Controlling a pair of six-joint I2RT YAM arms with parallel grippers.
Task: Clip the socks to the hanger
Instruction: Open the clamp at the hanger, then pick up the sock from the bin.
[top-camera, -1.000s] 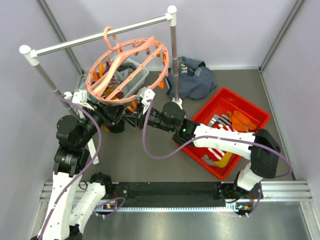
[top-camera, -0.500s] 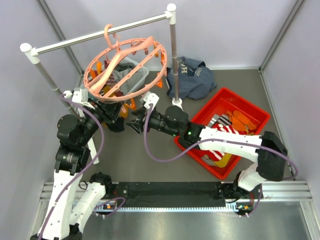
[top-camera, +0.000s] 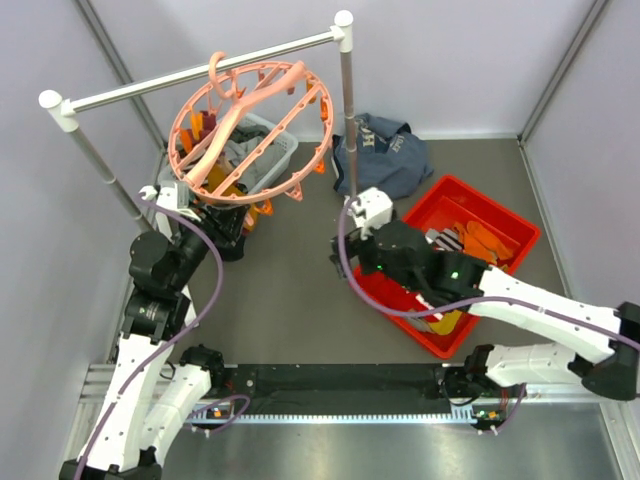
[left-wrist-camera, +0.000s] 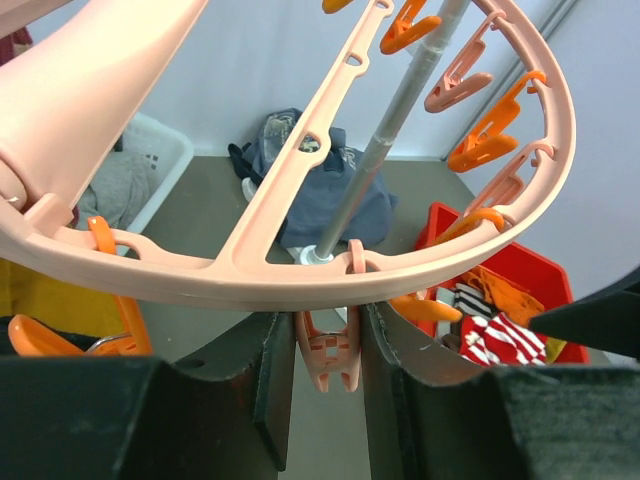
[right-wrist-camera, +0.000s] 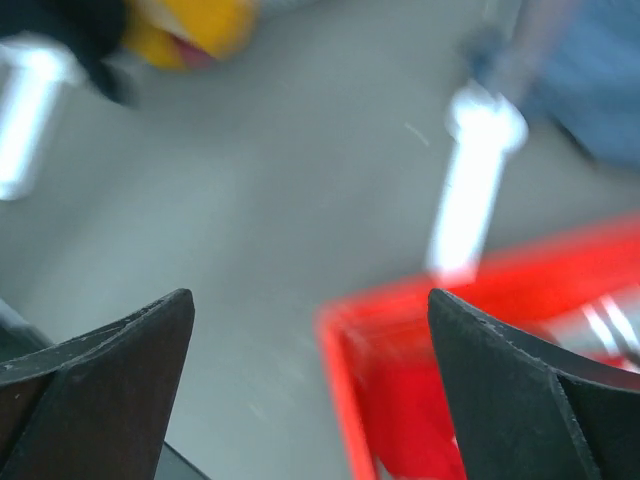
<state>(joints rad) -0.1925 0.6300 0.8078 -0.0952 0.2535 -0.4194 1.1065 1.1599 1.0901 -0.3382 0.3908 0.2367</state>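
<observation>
The salmon-pink ring hanger (top-camera: 322, 130) hangs tilted by its hook from the rail, with orange clip pegs around its rim. My left gripper (top-camera: 222, 222) is under its near edge. In the left wrist view the hanger's ring (left-wrist-camera: 200, 280) runs just above my left gripper (left-wrist-camera: 328, 370), which is shut on a pink clip peg (left-wrist-camera: 330, 350). Red-and-white striped socks (top-camera: 447, 240) and orange socks (top-camera: 487, 238) lie in the red bin (top-camera: 470, 192). My right gripper (top-camera: 347, 255) stands wide open and empty over the floor at the corner of the red bin (right-wrist-camera: 400, 380); that view is blurred.
The white-and-grey rail stand (top-camera: 200, 68) has a post (top-camera: 346, 120) beside the hanger. A navy garment (top-camera: 385, 155) lies behind the post. A white basket (top-camera: 272, 150) of clothes sits under the hanger. Something yellow (left-wrist-camera: 35, 295) shows below the ring at the left.
My right gripper has let go, opened wide and drawn back from under the hanger to the red bin. My left gripper has narrowed onto the peg. The hanger has tipped up.
</observation>
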